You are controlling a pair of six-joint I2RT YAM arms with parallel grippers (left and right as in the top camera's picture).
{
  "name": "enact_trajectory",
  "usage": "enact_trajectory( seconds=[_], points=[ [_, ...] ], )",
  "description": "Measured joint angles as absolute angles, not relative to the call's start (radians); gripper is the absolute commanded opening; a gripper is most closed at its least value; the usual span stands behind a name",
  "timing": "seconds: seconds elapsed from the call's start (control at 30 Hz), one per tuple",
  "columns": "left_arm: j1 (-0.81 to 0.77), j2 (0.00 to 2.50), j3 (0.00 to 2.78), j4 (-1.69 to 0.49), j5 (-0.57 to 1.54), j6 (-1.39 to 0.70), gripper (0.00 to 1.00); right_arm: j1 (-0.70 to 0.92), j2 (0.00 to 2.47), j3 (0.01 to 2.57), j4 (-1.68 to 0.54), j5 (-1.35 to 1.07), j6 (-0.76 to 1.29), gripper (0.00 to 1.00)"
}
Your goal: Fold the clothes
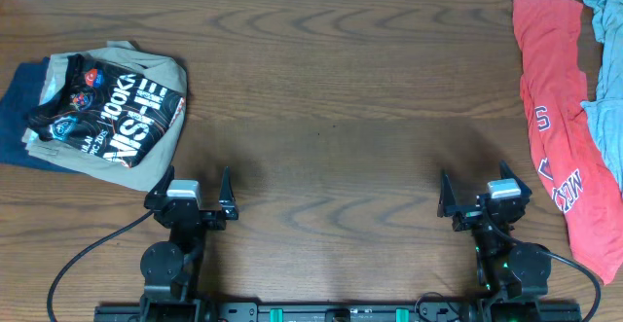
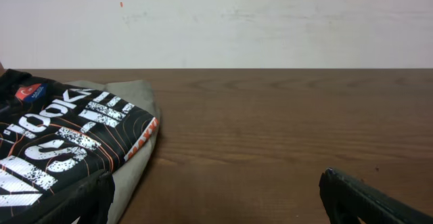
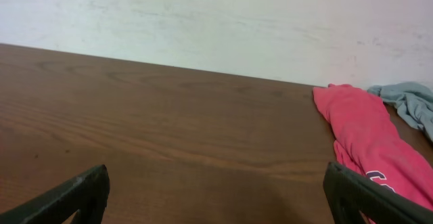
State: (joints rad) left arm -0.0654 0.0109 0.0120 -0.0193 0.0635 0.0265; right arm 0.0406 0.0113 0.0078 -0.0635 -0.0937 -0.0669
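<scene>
Both sets of fingers sit near the near edge of the tabletop (image 1: pixel 331 98), and neither one is touching any cloth. The left fingers (image 1: pixel 226 188) are spread wide with nothing between them. Same story for the right fingers (image 1: pixel 444 194), wide apart and empty.

The red shirt (image 1: pixel 560 137) is way over along the right edge. It's not folded, just bunched into a long strip running from the far right corner down toward the near right corner. Bits of white and navy lettering show on it. It lies to the right of the right fingers, near but apart. A blue-grey garment (image 1: pixel 608 118) lies touching it, even closer to the right edge.

Over by the left edge there's a folded pile: black shirt (image 1: pixel 117 113) with white print on top, a tan garment (image 1: pixel 161 69) under it, and a navy one (image 1: pixel 15 118) at the bottom, poking out on the left. The pile sits just beyond the left fingers.
</scene>
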Motion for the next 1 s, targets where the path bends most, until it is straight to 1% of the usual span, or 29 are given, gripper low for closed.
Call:
enact_trajectory(
  seconds=[0.4,0.73,0.83,1.0],
  points=[
    [-0.065,0.011,0.012,-0.019,0.064,0.027,0.98,0.041,0.011,0.008,-0.055,-0.094,-0.065,0.99],
    [-0.065,0.011,0.013,-0.022,0.065,-0.003,0.98,0.041,0.012,0.009,-0.061,-0.123,-0.008,0.99],
    [-0.065,0.011,0.035,-0.065,0.082,-0.015,0.98,0.041,0.02,0.032,-0.117,-0.124,-0.006,0.99],
    [-0.065,0.021,0.102,-0.249,0.118,-0.033,0.98,0.041,0.085,0.137,-0.261,-0.12,-0.004,0.99]
  ],
)
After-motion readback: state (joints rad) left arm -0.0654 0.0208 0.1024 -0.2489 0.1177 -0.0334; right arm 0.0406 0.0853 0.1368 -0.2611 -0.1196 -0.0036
